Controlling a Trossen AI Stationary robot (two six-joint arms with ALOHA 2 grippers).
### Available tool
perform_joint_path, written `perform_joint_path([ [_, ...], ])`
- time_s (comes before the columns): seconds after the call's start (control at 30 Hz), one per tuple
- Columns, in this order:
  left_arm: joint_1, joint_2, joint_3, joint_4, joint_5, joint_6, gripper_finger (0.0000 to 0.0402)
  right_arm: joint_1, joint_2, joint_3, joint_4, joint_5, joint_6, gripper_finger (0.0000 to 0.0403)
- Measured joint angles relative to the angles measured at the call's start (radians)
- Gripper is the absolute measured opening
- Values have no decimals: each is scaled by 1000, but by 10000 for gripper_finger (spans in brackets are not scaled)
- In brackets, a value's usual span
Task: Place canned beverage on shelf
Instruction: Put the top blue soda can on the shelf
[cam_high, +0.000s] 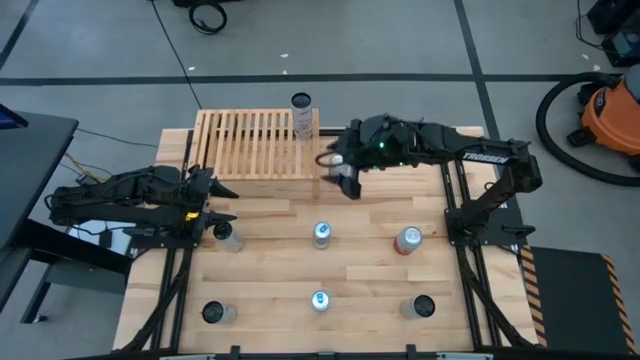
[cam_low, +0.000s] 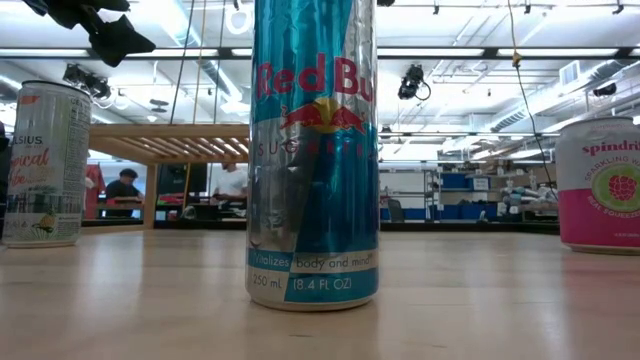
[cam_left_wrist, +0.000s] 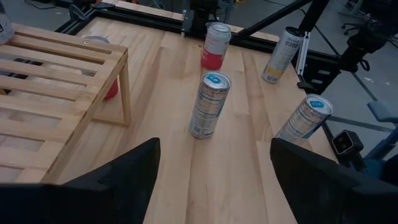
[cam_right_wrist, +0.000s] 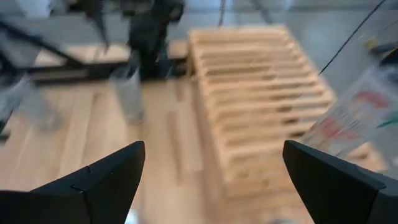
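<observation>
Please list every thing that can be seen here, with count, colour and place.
shelf: one, pale wood, far left-centre of table
can on shelf: one, whitish, its far right corner
cans on table: seven, mixed blue, pink, silver, two rows of three plus one beside shelf's right end
table: one, pale planks
vacuum: one, orange, floor at right
people: two, far background
left gripper: black, open, left edge
right gripper: black, open, beside shelf's right end
</observation>
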Motion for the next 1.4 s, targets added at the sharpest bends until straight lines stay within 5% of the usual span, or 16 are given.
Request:
perform_joint_path([
  [0.13,0,0,0,0,0,1,314,82,-1,-16,-129,33,44,391],
  [0.5,0,0,0,-2,0,4,314,209,-7,-271,79,108,146,391],
  [0.83,0,0,0,-2,0,3,314,193,-1,-419,224,27,177,391],
  [1.4,0,0,0,-2,0,3,314,119,0,-608,513,-230,-120,391],
])
